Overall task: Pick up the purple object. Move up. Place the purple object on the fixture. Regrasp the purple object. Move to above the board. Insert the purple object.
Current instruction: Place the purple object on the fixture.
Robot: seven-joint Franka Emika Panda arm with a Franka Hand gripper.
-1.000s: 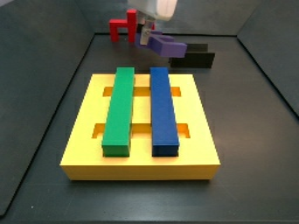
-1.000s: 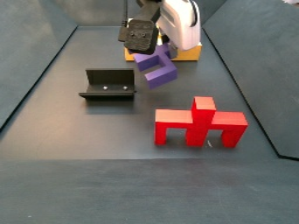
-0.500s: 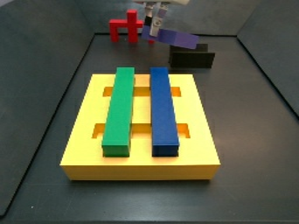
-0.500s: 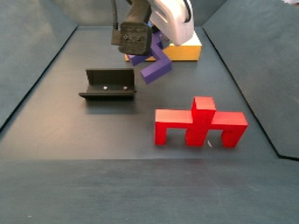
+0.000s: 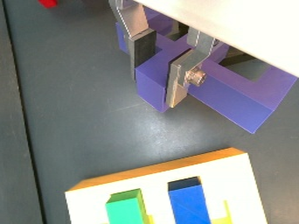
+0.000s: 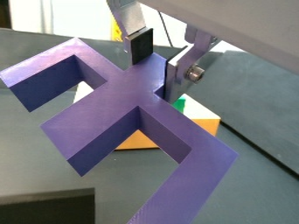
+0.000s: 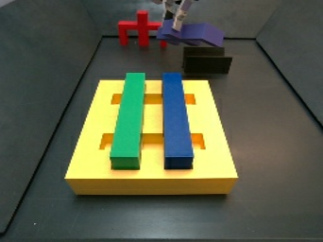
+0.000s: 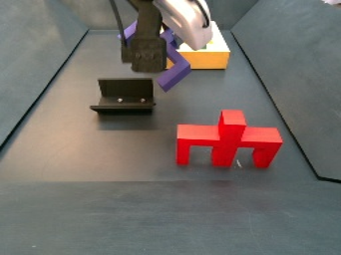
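The purple object (image 8: 162,62) is hanging in the air, clear of the floor, gripped by the gripper (image 6: 156,63) at its central stem. In both wrist views the two silver fingers (image 5: 183,77) are pressing on either side of that stem, closed as far as the piece allows, with the wide bar and legs spreading out below the pads (image 6: 140,45). In a side view the piece (image 7: 192,36) is sitting tilted, one end lower than the other, directly over the fixture (image 7: 207,63) but not touching it; the gripper (image 7: 176,21) is gripping it from above. In a side view the fixture (image 8: 123,97) is standing on the dark floor (image 8: 94,149) just below and beside the hanging piece.

The red pronged piece (image 8: 229,138) is standing on the floor well apart from the fixture, toward the near edge in that side view, and in a side view it is showing behind the gripper near the far wall (image 7: 136,28). The board (image 7: 89,142) is lying flat, carrying the green bar (image 7: 127,117) and the blue bar (image 7: 177,117) side by side along its length; a wrist view is catching one end of it (image 5: 105,185).
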